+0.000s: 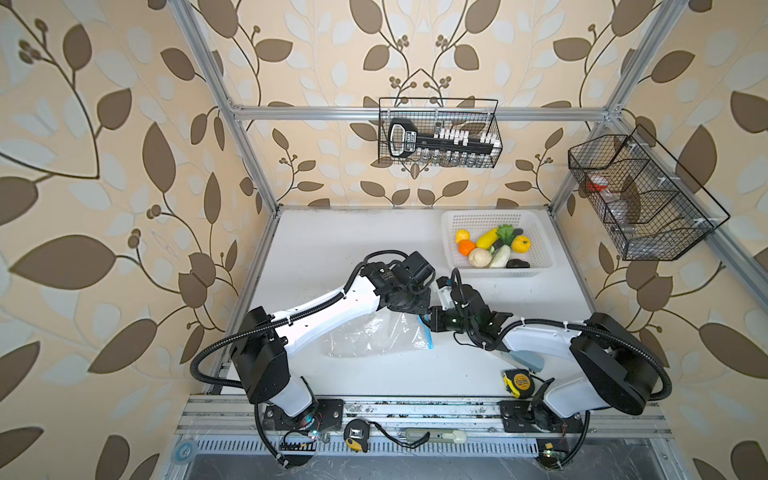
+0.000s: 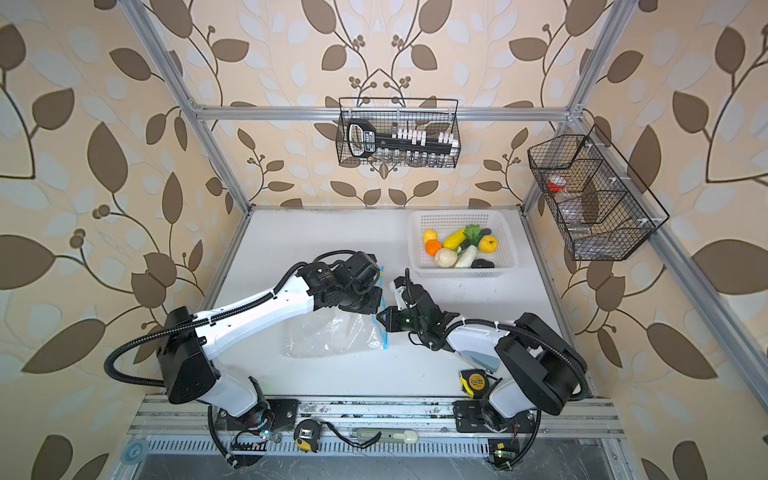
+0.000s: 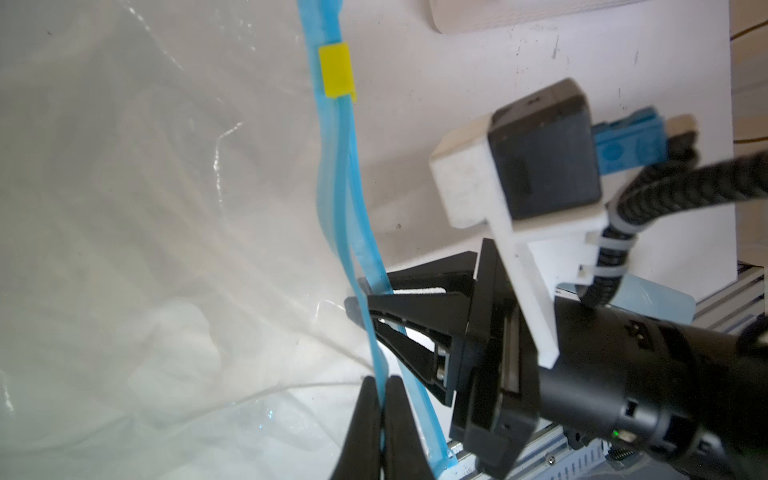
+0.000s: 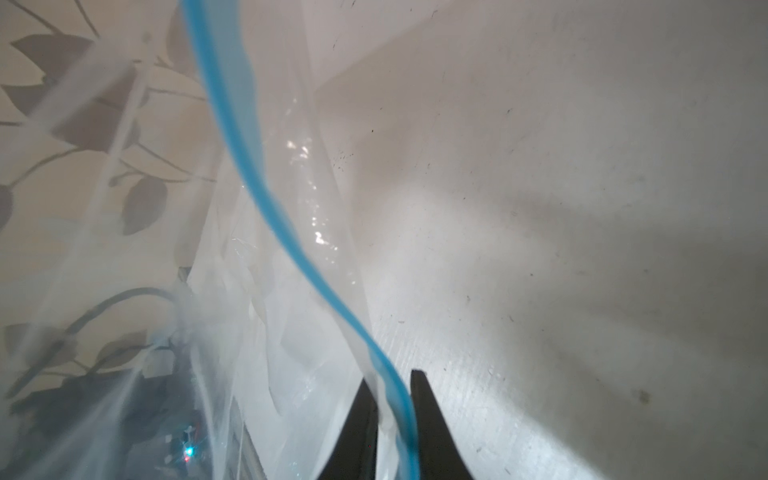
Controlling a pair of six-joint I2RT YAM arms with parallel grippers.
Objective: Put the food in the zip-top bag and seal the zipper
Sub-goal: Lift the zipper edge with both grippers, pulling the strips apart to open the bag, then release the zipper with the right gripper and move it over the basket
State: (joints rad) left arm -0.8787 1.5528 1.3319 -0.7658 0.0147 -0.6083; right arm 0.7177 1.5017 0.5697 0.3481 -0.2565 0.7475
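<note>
The zip-top bag (image 1: 374, 336) (image 2: 328, 336) lies clear and crinkled in the middle of the table, its blue zipper (image 1: 428, 337) (image 3: 332, 166) (image 4: 249, 166) along its right edge. A yellow slider tab (image 3: 336, 70) sits at the zipper's far end, and below it the two lips part. My left gripper (image 3: 380, 380) is shut on one blue lip. My right gripper (image 4: 392, 378) (image 3: 365, 307) faces it from the right, its fingers pinched on the blue strip and film. The food (image 1: 492, 247) (image 2: 459, 249), orange, yellow, beige and green pieces, lies in the white basket (image 1: 453, 220).
A yellow-and-black tape measure (image 1: 518, 382) and a blue-grey case (image 1: 530, 359) lie under the right arm near the front edge. A second tape measure (image 1: 356, 434) rests on the front rail. Black wire baskets (image 1: 438, 133) (image 1: 640, 195) hang on the frame.
</note>
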